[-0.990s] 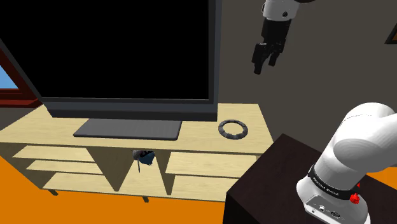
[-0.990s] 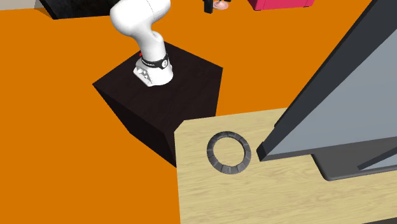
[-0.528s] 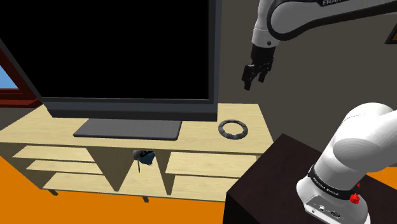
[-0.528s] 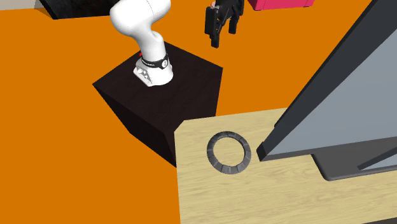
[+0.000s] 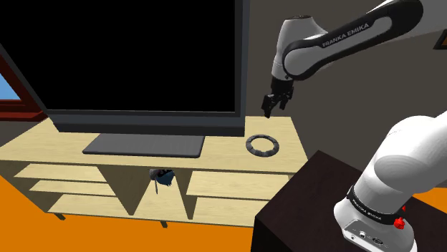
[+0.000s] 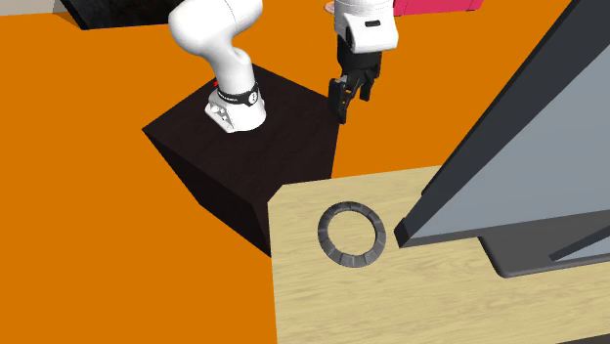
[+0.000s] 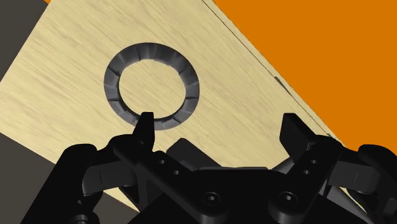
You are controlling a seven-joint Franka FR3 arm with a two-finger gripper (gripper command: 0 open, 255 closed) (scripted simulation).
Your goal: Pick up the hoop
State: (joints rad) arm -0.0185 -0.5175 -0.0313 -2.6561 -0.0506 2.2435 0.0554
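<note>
There's the hoop (image 6: 324, 236), a dark grey ring lying flat on the pale wooden TV cabinet (image 5: 43, 147), close to the corner of its top nearest the robot's dark stand (image 6: 293, 117). Just beside it we see the lower corner of the big television (image 5: 136, 57), not touching. The gripper (image 5: 275, 109) hangs in the air above that end of the cabinet top, claw spread wide, holding nothing. From the wrist, one fingertip (image 7: 146, 121) crosses the hoop's rim, and the ring sits off to that finger's side, not between the two.
</note>
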